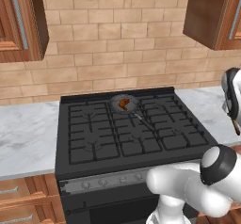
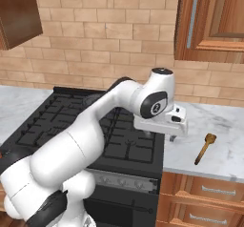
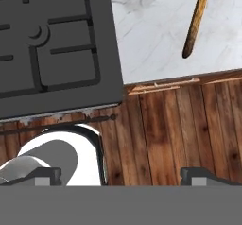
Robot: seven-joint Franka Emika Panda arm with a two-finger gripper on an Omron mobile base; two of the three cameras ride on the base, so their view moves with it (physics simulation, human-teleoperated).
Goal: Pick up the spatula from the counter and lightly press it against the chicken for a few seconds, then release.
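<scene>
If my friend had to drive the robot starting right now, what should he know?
Gripper: open and empty, hovering near the front right corner of the stove.
Spatula: lying flat on the counter to the right of the stove, untouched.
Chicken: in the pan on a back burner.
Done: nothing picked up yet.
Left: grab the spatula, carry it to the pan, press lightly on the chicken for a few seconds, then release.
</scene>
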